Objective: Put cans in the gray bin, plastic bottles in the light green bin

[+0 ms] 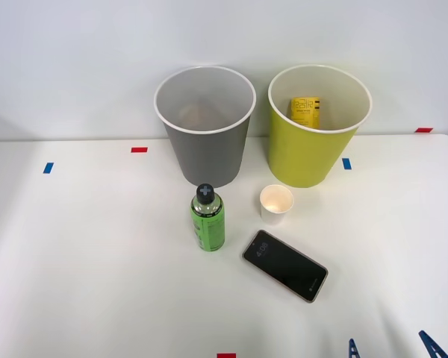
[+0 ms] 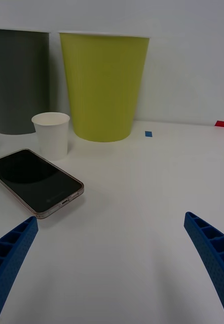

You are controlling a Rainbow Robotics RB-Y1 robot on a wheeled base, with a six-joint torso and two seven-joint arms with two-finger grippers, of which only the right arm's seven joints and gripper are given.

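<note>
The right tool (image 2: pixel 112 268) hangs low over the white desk (image 1: pixel 89 253), blue ribbed fingers (image 2: pixel 213 253) spread wide apart with nothing between them. In the front view its fingertips poke in at the near right edge of the desk, well apart from everything else. Just ahead of the tool lies a dark phone (image 2: pixel 36 179), flat on the desk, screen up. Just past it stands a white paper cup (image 1: pixel 276 203), upright, empty as far as the front view shows. To the cup's left, the plastic bottle (image 1: pixel 207 218) stands upright with its green label and black cap, near the phone but apart from it. Behind the bottle sits the gray bin (image 1: pixel 209 149), pale inside. Beside it, behind the cup, is the light green bin (image 1: pixel 302 153), and there's a yellow object (image 1: pixel 307 110) leaning inside against its far wall. Small red and blue tape marks (image 1: pixel 139 149) dot the desk.
</note>
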